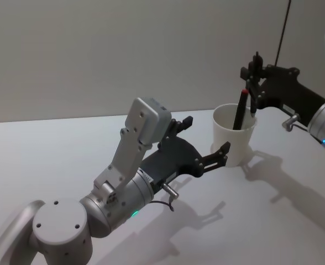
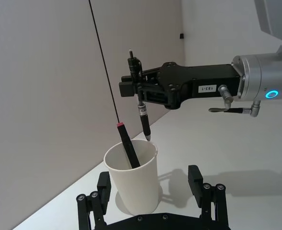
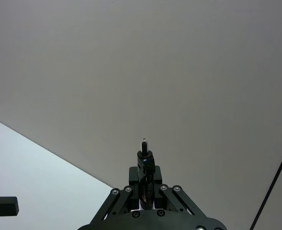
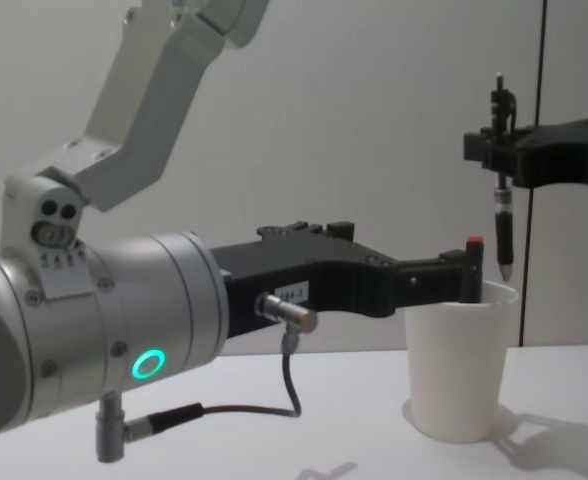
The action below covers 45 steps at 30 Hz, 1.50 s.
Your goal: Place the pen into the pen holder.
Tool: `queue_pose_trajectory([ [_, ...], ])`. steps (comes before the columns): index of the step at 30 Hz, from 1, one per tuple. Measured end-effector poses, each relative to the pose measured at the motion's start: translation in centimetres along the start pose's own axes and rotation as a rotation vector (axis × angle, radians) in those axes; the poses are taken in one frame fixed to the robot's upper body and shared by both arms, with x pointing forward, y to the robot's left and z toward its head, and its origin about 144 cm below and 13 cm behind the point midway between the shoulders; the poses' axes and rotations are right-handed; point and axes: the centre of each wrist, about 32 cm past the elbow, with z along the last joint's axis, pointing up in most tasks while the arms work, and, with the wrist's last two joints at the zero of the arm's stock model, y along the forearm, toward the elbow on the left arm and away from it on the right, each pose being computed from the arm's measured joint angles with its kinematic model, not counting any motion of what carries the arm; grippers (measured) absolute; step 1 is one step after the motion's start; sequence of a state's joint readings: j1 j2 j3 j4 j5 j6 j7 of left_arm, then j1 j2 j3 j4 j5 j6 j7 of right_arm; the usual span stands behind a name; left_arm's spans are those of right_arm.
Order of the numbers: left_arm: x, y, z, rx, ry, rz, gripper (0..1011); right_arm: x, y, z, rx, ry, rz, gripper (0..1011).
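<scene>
1. A white cup (image 1: 234, 134) is seen standing upright on the white table (image 1: 52, 149), towards the robot's right.
2. A black pen with a red cap (image 2: 127, 144) is seen already inside the cup, leaning against its wall, with its red end above the rim.
3. A second pen (image 2: 142, 106) is held upright by the right gripper (image 2: 137, 88), whose fingers are clamped on the upper part of its barrel.
4. This pen is held above the cup's far rim, tip down; in the left wrist view the tip is seen about level with the rim, and whether it has passed inside cannot be told.
5. In the chest view the pen (image 4: 502, 205) hangs from the right gripper (image 4: 496, 150) with its tip just above the rim of the cup (image 4: 459, 365).
6. The left gripper (image 1: 204, 143) is reached forward well above the table, its fingers spread wide to either side of the cup.
7. In the left wrist view a gap is seen between each finger (image 2: 194, 179) and the cup wall, so nothing is grasped by it.
8. A thin dark cable (image 2: 104, 60) is seen hanging before the wall behind the cup.
</scene>
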State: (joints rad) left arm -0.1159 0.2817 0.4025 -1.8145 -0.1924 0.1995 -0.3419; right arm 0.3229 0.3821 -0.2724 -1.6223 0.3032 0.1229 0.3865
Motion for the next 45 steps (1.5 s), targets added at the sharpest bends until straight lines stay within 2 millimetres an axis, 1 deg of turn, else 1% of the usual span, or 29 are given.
queue_pose_trajectory([
  [17,0.0,0.0,0.0,0.000,0.000,0.000,1001,-0.9,1.5,-1.9,-0.039,0.053,0.031,153],
  [27,0.0,0.0,0.0,0.000,0.000,0.000,1001,-1.3,2.0,-2.4,-0.058,0.050,0.017,153],
  [29,0.0,0.0,0.0,0.000,0.000,0.000,1001,-1.3,2.1,-2.5,-0.062,0.049,0.015,199],
  [30,0.0,0.0,0.0,0.000,0.000,0.000,1001,-1.4,2.1,-2.6,-0.063,0.048,0.013,248],
  [31,0.0,0.0,0.0,0.000,0.000,0.000,1001,-1.4,2.1,-2.6,-0.064,0.048,0.013,273],
  [33,0.0,0.0,0.0,0.000,0.000,0.000,1001,-1.4,2.2,-2.7,-0.065,0.047,0.012,302],
  [34,0.0,0.0,0.0,0.000,0.000,0.000,1001,-1.4,2.2,-2.7,-0.066,0.047,0.011,367],
  [37,0.0,0.0,0.0,0.000,0.000,0.000,1001,-1.4,2.2,-2.7,-0.068,0.046,0.009,429],
  [38,0.0,0.0,0.0,0.000,0.000,0.000,1001,-1.4,2.2,-2.8,-0.069,0.046,0.009,486],
  [40,0.0,0.0,0.0,0.000,0.000,0.000,1001,-1.4,2.3,-2.8,-0.070,0.045,0.008,525],
  [41,0.0,0.0,0.0,0.000,0.000,0.000,1001,-1.5,2.3,-2.8,-0.070,0.045,0.007,583],
  [43,0.0,0.0,0.0,0.000,0.000,0.000,1001,-1.5,2.3,-2.8,-0.071,0.045,0.007,630],
  [44,0.0,0.0,0.0,0.000,0.000,0.000,1001,-1.5,2.3,-2.9,-0.071,0.045,0.007,688],
  [45,0.0,0.0,0.0,0.000,0.000,0.000,1001,-1.5,2.3,-2.9,-0.071,0.045,0.006,688],
])
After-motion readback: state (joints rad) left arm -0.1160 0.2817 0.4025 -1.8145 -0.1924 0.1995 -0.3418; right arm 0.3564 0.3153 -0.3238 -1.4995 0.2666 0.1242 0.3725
